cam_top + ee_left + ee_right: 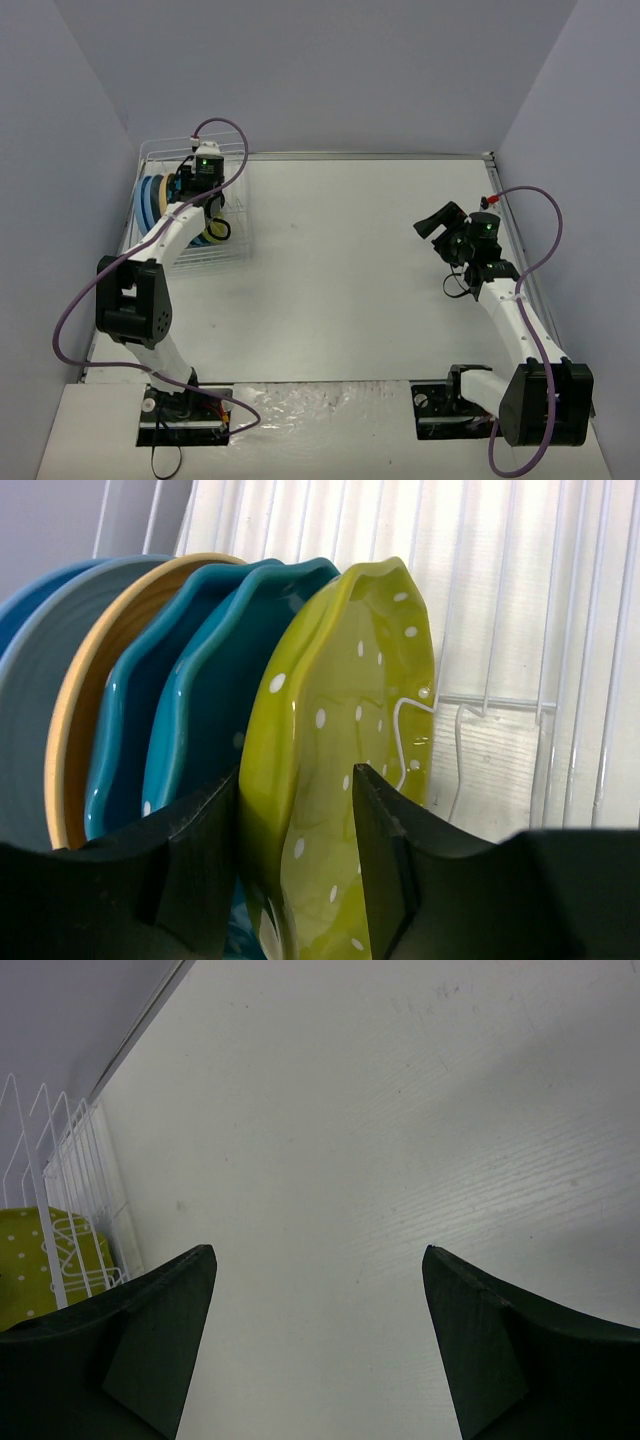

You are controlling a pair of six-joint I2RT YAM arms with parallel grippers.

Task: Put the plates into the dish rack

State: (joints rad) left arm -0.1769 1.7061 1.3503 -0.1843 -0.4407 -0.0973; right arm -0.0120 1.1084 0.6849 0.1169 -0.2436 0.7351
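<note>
In the left wrist view several plates stand on edge side by side in the white wire dish rack (500, 704): a light blue plate (30, 680), an orange-yellow plate (88, 695), two teal scalloped plates (150, 690) and a lime green dotted plate (345, 670) at the right end. My left gripper (297, 772) straddles the lime plate's rim; its left finger lies against the rim and a gap shows before the right finger. From above, the rack (160, 150) sits at the far left. My right gripper (432, 225) hovers open and empty over the right side of the table.
The right wrist view has bare white table between the fingers (165, 1300), with the rack's end (70, 1160) and the lime plate (25, 1260) at its left edge. Grey walls close in the table (350, 260) on three sides.
</note>
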